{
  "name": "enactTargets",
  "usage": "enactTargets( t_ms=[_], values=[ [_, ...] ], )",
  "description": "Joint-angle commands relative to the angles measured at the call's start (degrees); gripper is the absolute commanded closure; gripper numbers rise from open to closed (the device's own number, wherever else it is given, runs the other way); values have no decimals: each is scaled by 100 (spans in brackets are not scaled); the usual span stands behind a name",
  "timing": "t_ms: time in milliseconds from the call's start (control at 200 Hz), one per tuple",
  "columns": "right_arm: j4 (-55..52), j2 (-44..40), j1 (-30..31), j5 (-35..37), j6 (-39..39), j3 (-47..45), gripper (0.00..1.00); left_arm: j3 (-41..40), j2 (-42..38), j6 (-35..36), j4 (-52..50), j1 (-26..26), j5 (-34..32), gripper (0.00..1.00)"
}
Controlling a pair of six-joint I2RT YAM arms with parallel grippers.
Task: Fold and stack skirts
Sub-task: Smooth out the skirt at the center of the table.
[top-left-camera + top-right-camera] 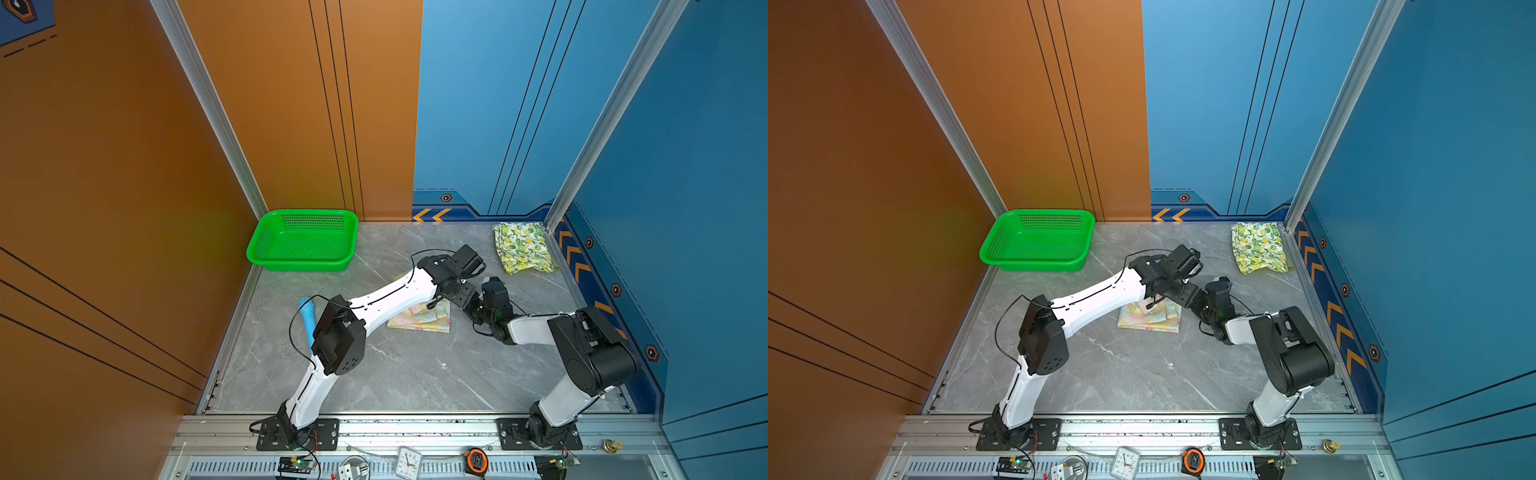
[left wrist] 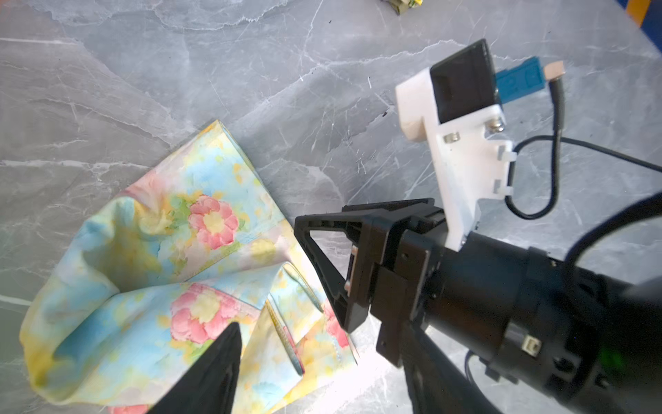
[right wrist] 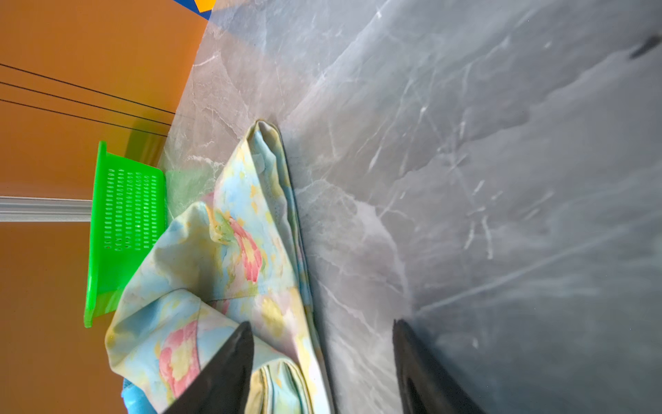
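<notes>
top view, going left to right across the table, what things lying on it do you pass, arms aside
green basket → pastel flowered skirt → lemon-print skirt. The light-blue toy lies within the basket's left-to-right span, so it is left out.

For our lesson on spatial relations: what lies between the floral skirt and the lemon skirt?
Between the floral skirt and lemon skirt hang the left wrist and right wrist, over the table. Both top views show it.
</notes>
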Motion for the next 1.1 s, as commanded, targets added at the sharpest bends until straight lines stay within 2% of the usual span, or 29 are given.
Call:
enactTargets(
  t_ms=[0,125,320,546,726,846,1091],
  values=[
    [-1245,-318,28,302,-975,72,29,-293,-735,-274,-86,352,327,28],
    [-1850,-711,256,634,-1835,387,25,-1183,-1392,-809,142,934,594,28],
    [-2381,-973,740,1132,-2857,824,25,-3231,-2572,-1525,1074,1910,1217,30],
    [-2714,-701,1671,1749,-3977,1553,23,-4969,-3195,-1857,1905,2400,1638,32],
    [-3009,-326,2175,2166,-4401,2128,22,-5608,-3091,-1972,2565,2454,1895,34],
    [-3038,-266,2217,2167,-4397,2257,22,-5893,-2844,-1994,3012,2486,2105,38],
    [-3126,-196,2216,2058,-4342,2404,22,-5958,-2357,-1995,3568,2411,2274,45]
  ],
)
